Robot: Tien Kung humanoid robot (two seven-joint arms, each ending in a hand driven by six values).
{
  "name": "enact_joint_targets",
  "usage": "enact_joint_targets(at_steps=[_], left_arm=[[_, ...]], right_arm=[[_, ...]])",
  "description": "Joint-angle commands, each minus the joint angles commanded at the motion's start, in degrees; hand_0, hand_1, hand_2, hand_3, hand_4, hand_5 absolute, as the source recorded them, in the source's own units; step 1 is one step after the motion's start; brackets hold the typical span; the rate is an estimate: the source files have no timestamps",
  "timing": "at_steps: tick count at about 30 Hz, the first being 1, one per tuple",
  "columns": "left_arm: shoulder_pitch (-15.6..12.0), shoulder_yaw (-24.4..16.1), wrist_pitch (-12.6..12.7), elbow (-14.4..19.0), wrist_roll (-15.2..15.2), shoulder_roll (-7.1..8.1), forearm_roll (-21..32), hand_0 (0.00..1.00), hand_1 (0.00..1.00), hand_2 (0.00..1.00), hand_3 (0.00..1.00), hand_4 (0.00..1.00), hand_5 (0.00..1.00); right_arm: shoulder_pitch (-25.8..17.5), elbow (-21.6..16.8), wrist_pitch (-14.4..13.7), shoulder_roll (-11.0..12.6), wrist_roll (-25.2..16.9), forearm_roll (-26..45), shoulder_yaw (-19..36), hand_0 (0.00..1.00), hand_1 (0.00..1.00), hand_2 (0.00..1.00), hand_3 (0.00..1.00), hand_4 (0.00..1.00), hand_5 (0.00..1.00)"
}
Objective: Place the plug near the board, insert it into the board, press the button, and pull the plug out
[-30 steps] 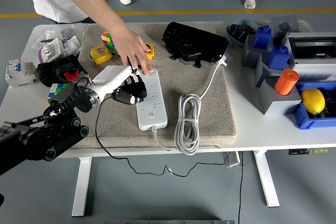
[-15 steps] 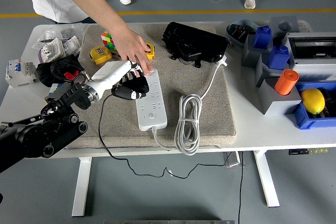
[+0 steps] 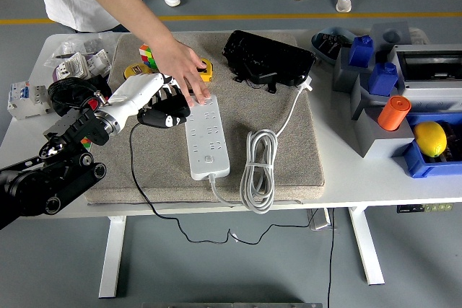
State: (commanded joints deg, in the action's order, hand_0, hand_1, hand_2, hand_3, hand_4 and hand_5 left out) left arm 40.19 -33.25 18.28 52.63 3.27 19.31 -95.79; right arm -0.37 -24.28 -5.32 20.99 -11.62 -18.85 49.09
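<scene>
Table (image 3: 339, 178) and mat (image 3: 289, 149) sit as before, and the board (image 3: 205, 136) lies in place with a person's hand (image 3: 184, 70) pressing its far end. My left hand (image 3: 160, 106) has drawn back leftward off the board, fingers curled around the black plug (image 3: 155, 117), its cord trailing off the near edge. I judge the plug is out, so the pull looks done. My right hand is out of view.
</scene>
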Motion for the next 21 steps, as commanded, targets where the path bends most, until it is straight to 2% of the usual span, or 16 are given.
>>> enact_joint_targets(at_steps=[7, 14, 15, 20, 21], left_arm=[[-0.3, 0.7, 2.4, -3.6, 0.5, -0.18, 2.0, 0.267, 0.322, 0.339, 0.521, 0.837, 0.102], [-0.6, 2.2, 2.6, -5.9, 1.3, -0.67, 4.9, 0.291, 0.348, 0.367, 0.534, 0.839, 0.113], [-0.6, 2.4, 2.6, -6.2, 1.4, -0.79, 4.9, 0.346, 0.405, 0.402, 0.544, 0.841, 0.120], [-0.4, 3.5, 2.6, -7.4, 1.5, -1.21, 5.8, 0.346, 0.405, 0.402, 0.544, 0.841, 0.120], [-0.3, 3.9, 2.4, -7.7, 1.4, -1.28, 6.1, 0.419, 0.423, 0.423, 0.550, 0.844, 0.130]], right_arm=[[-0.1, 0.0, 0.0, 0.1, 0.0, 0.0, -0.3, 0.709, 0.714, 0.698, 0.594, 0.998, 0.592], [-0.2, -0.1, 0.0, 0.1, 0.0, 0.0, -0.6, 0.709, 0.713, 0.699, 0.594, 0.998, 0.591], [-0.2, -0.1, 0.0, 0.1, 0.0, 0.0, -0.6, 0.709, 0.713, 0.698, 0.594, 0.998, 0.590], [-0.2, -0.1, 0.0, 0.1, 0.0, 0.0, -0.5, 0.709, 0.713, 0.698, 0.594, 0.998, 0.590], [-0.2, -0.1, 0.0, 0.1, 0.0, 0.0, -0.4, 0.710, 0.713, 0.698, 0.594, 0.998, 0.589]])
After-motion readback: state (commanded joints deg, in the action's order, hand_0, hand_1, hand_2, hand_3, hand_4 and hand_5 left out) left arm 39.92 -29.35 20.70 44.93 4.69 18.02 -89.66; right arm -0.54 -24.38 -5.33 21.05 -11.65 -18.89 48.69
